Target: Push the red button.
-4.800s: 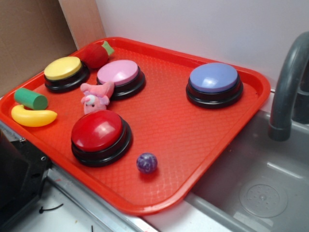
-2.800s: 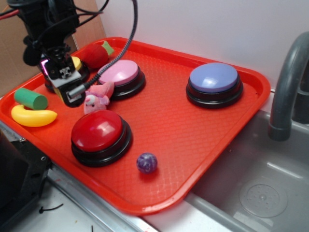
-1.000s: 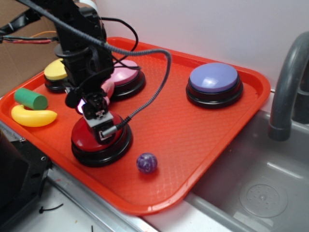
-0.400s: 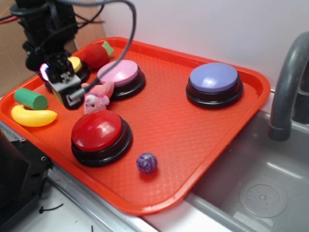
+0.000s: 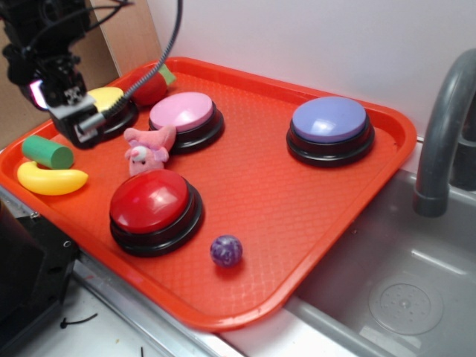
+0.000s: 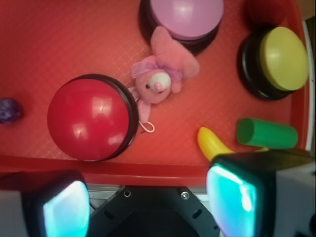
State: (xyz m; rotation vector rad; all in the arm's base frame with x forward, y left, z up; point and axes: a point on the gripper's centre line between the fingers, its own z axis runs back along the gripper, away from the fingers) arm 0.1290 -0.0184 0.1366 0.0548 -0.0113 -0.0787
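**Red button sits untouched near the tray's front edge**

Red plastic tray (image 5: 312, 223) carries everything here. The red button (image 5: 154, 207) sits on its black base close to the tray's front edge, toward the left corner, with nothing on top of it. Just behind it lies a pink plush (image 5: 146, 149), touching the base on the wrist view. A purple ball (image 5: 226, 251) rests near the front edge, to the button's right.

The claw (image 5: 71, 119) hangs over the tray's left edge, well apart from the red button, in front of the yellow button (image 5: 104, 108). Its two pads are spread wide in the wrist view, holding nothing.

The pink button (image 5: 184, 117) is near the back edge, and the blue button (image 5: 329, 128) toward the right corner. A banana (image 5: 50, 179) and green cylinder (image 5: 46, 152) lie at the left edge, touching each other. A strawberry (image 5: 151, 87) sits in the back corner.
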